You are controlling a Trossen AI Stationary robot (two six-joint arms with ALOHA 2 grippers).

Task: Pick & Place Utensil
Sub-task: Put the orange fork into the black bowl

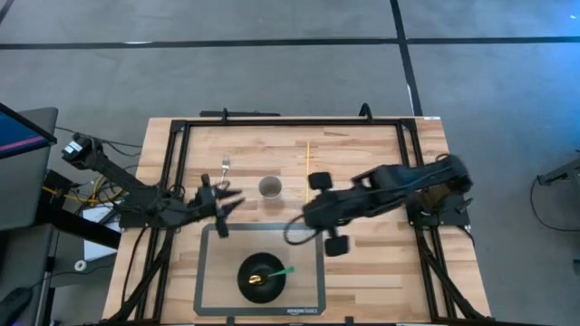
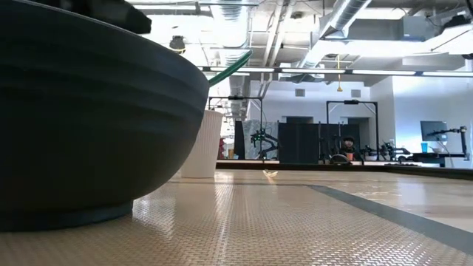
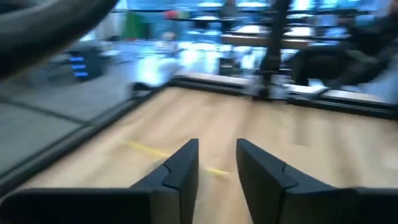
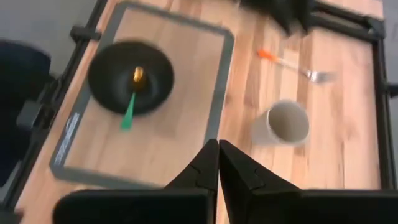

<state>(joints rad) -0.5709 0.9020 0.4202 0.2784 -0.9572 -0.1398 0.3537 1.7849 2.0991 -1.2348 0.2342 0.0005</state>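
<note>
A fork with an orange handle lies flat on the wooden table, left of a white cup that stands upright. A black bowl sits on a grey-edged mat and has a green utensil leaning on its rim. My left gripper is open, raised over the table just near of the fork's handle, touching nothing. My right gripper is shut and empty, raised above the mat's far right part, near of the cup. In the low view the bowl fills the left.
A thin yellow stick lies on the table right of the cup; it also shows ahead of the left fingers. Black frame rails run along the table's left, right and far sides. Bare wood lies right of the mat.
</note>
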